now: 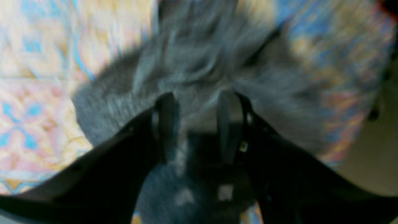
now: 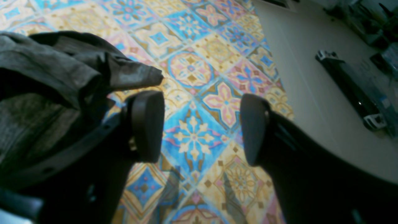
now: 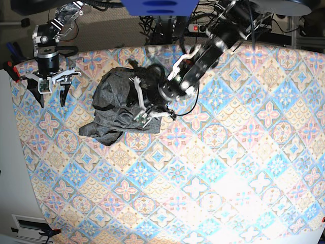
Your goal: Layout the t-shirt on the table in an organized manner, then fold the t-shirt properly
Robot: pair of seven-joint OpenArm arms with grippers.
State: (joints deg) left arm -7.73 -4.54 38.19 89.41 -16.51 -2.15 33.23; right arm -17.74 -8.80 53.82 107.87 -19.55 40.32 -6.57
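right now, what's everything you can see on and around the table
t-shirt: one, dark heather grey, crumpled in a heap on the far left part of the table in the base view
table: one, cloth of pink, blue and cream floral tiles, fills most of the base view
cables and equipment: several, dark, behind the table's far edge
black bar with metal ends: one, on the pale floor beside the table, right wrist view
left end effector: one, black with pale fingers, above the t-shirt, part open and empty
right end effector: one, black, open, empty, over bare cloth next to the t-shirt's edge
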